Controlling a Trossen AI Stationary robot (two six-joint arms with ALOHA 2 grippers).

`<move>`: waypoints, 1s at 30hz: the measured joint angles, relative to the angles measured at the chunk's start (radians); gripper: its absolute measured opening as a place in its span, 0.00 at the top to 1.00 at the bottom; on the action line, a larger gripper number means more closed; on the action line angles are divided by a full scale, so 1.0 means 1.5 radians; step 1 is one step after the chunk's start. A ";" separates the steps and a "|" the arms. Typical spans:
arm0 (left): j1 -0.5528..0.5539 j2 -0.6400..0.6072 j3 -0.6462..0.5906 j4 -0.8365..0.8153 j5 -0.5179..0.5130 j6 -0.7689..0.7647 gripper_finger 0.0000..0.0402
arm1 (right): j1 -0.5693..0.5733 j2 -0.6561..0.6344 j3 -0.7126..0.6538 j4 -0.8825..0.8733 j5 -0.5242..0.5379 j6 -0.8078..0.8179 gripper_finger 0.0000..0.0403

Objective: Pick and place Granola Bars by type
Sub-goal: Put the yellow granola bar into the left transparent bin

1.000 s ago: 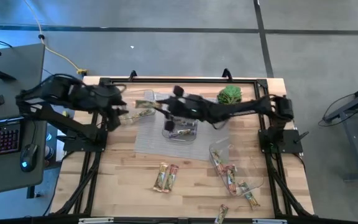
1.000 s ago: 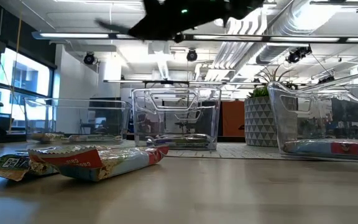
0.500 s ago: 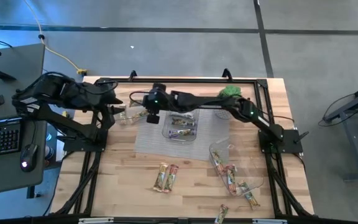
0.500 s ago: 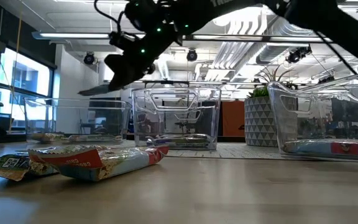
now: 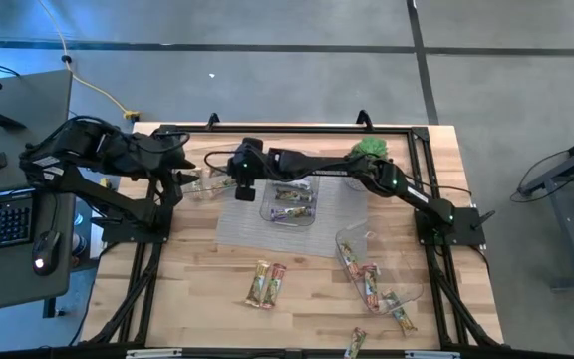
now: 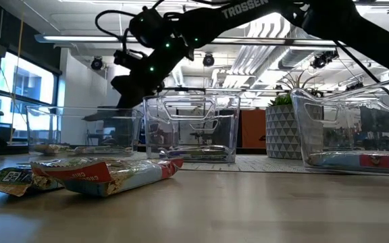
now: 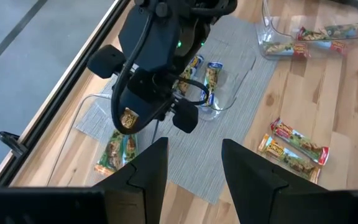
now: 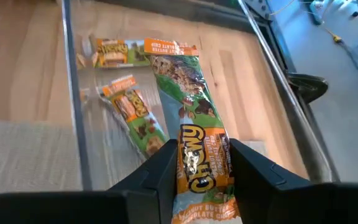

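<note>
My right gripper point(image 8: 197, 171) reaches across the table and is shut on an orange-and-green granola bar point(image 8: 188, 106). It hangs over the clear left tray point(image 5: 205, 184), where two bars point(image 8: 132, 115) lie flat on the floor. In the low view the right gripper point(image 6: 123, 101) stands above that tray's rim. My left gripper point(image 7: 194, 168) waits open at the table's left edge with nothing between its fingers. Two more bars point(image 5: 265, 284) lie on the wood near the front. My right gripper pinches the granola bar between its two fingers at one end point(image 8: 199, 163), a finger on each long edge. The fingers slant down from the table's right side and lie along the bar. The bar sticks out ahead of the fingers, printed face up, clear above the tray.
A middle clear tray point(image 5: 289, 204) with bars stands on a grey mat, and a right tray point(image 5: 377, 279) holds several bars. A potted plant point(image 5: 369, 150) sits at the back right. One bar point(image 5: 355, 342) lies by the front edge.
My right gripper has swung from above the middle tray toward the table's left edge and sunk, carrying the bar with it. It now hangs over the left tray. Most of the move came early in the second.
</note>
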 joint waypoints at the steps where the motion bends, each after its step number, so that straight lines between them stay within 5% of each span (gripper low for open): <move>1: 0.000 0.000 0.000 0.000 0.000 0.000 0.63 | 0.000 0.000 0.000 0.000 0.004 -0.006 0.71; 10: 0.000 0.000 0.000 -0.001 0.003 0.000 0.63 | 0.000 0.000 0.000 0.040 0.007 -0.031 0.71; 18: 0.000 0.000 0.000 -0.001 0.006 0.000 0.63 | -0.002 0.000 0.000 0.102 -0.059 0.044 0.72; 30: 0.000 0.000 0.000 -0.001 0.035 0.000 0.63 | -0.009 0.000 0.000 0.021 -0.080 0.050 0.72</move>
